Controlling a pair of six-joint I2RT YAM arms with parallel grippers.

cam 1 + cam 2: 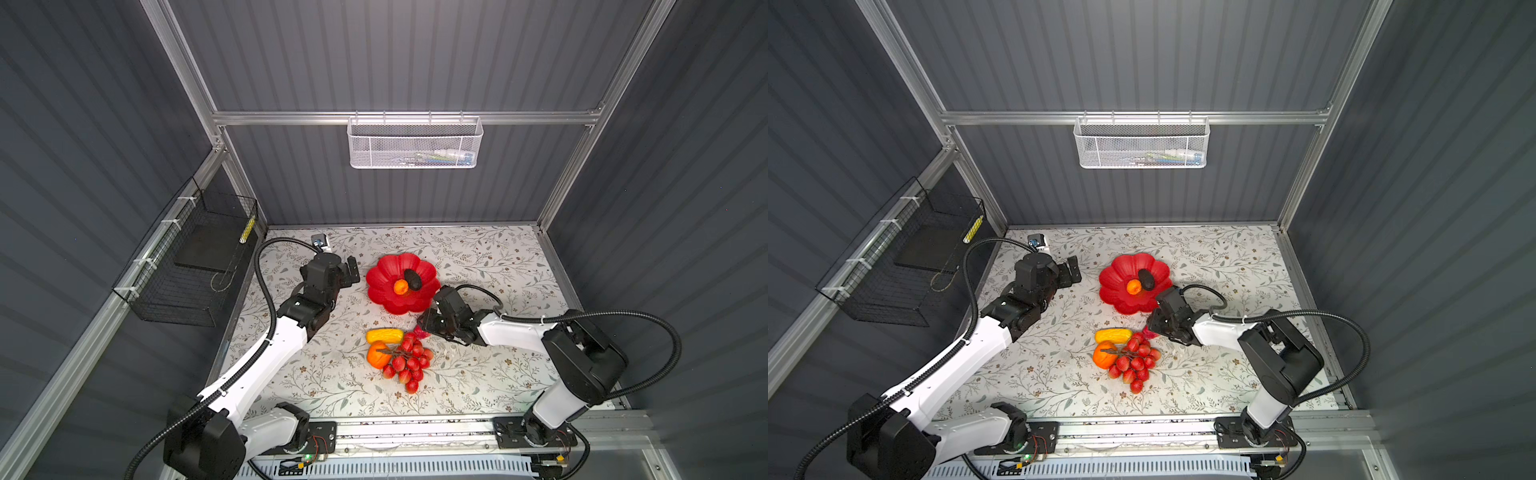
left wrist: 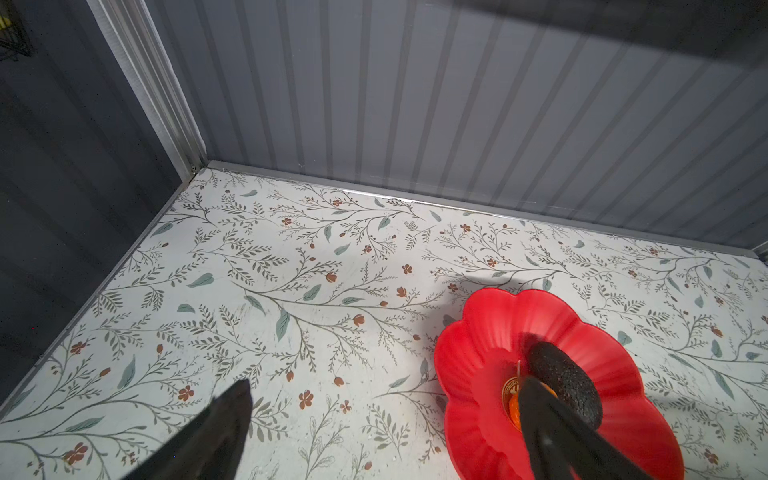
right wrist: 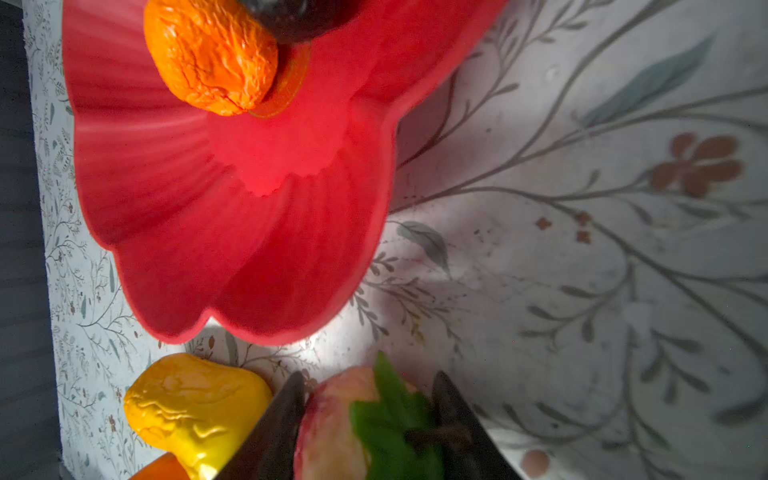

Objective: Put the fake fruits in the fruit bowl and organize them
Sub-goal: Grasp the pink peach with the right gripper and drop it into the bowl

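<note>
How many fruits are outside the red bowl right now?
4: yellow oblong, orange round and grape bunch clustered on the table; strawberry between the jaws of the right gripper. More could hide under the grapes.

Table [image 1: 490, 266] bright; R wrist cam blurry.

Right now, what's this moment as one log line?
right gripper: straddles strawberry | left gripper: open | fruit bowl: avocado, orange inside

Avocado [image 1: 412, 279] and round fruit [image 1: 401, 286] in fruit bowl [image 1: 380, 272], oblong fruit [image 1: 384, 335] and grape bunch [image 1: 409, 361] on table [image 1: 498, 257] before it
</note>
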